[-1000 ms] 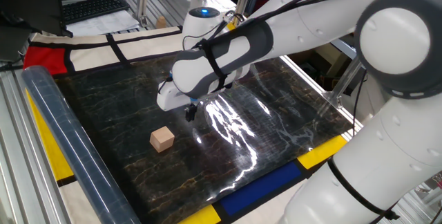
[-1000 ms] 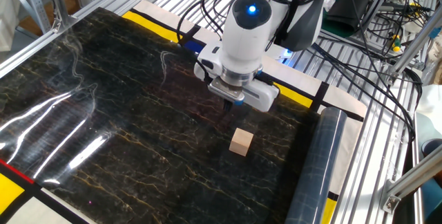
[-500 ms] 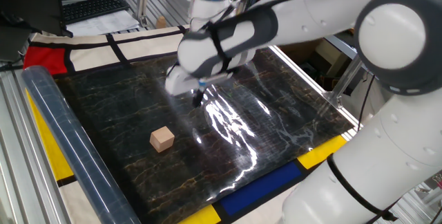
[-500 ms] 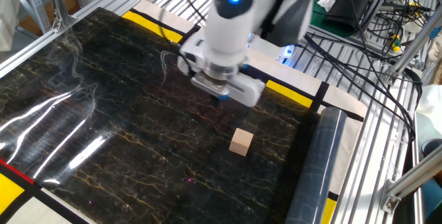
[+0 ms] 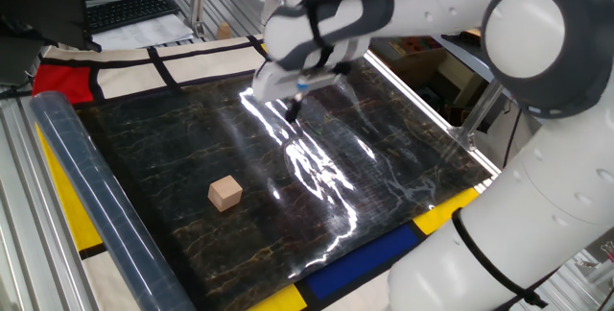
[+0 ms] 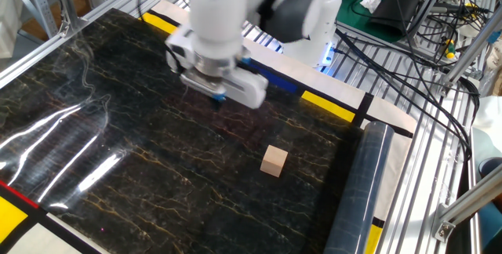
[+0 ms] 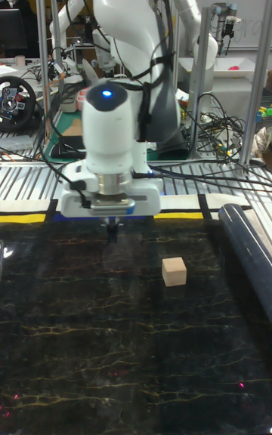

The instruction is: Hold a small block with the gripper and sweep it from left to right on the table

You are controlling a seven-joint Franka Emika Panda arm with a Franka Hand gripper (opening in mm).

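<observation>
The small block (image 5: 226, 193) is a tan wooden cube lying free on the black marble-patterned table (image 5: 384, 181). It also shows in the other fixed view (image 6: 274, 161) and in the tall view (image 7: 174, 271). My gripper (image 5: 293, 112) hangs above the table, well away from the block, toward the far side. Its dark fingers look pressed together with nothing between them. In the other fixed view the gripper (image 6: 217, 99) is up and left of the block. In the tall view the gripper (image 7: 112, 232) is left of the block and a little behind it.
A clear plastic roll (image 5: 86, 196) lies along the table edge nearest the block, seen also as the roll (image 6: 357, 199) and the roll (image 7: 249, 239). Yellow, blue, red and white panels border the sheet. Cables (image 6: 423, 66) and aluminium frame rails stand beyond the edge.
The arm has risen and carried the gripper away from the block, toward the far side of the table. The block has not moved.
</observation>
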